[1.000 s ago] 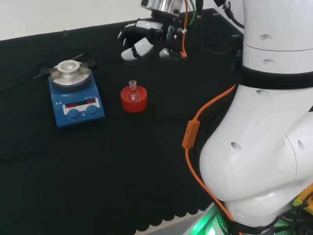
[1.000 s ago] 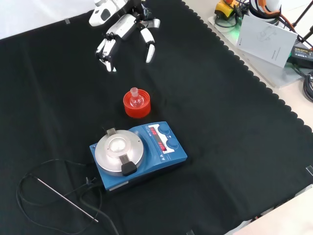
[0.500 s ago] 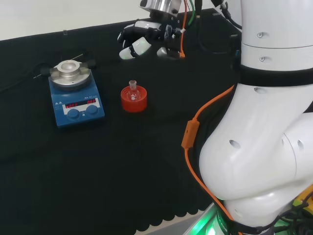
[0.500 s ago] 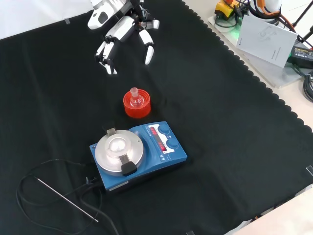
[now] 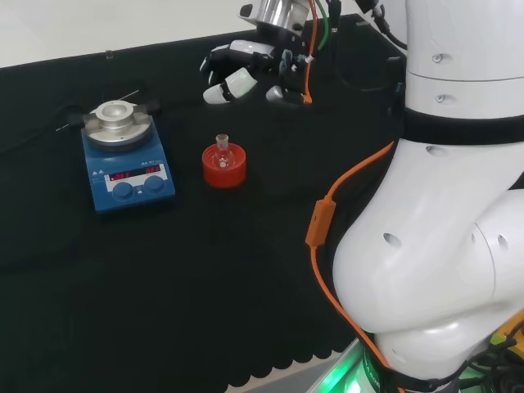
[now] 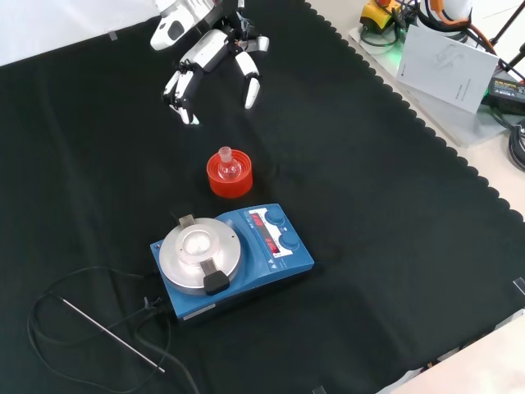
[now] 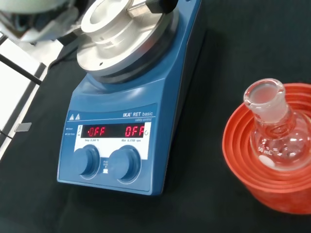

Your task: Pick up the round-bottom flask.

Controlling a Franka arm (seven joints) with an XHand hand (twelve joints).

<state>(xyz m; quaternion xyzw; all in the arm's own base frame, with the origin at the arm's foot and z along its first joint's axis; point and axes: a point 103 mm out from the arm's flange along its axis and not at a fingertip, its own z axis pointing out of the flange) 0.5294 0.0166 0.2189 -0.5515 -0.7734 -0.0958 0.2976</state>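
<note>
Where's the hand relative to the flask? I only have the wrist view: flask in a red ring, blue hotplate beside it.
Observer: In the front view the hand hangs above the cloth, beyond the round-bottom flask, not touching it.
Operator: Fingers?
Observer: Relaxed and spread, pointing down, holding nothing.
Operator: Anything in its path?
Observer: No. The hotplate sits on the flask's other side, and the red stand stands apart from it in the head view.

Clear glass flask (image 7: 273, 132), ribbed red stand (image 7: 272, 179)
</note>
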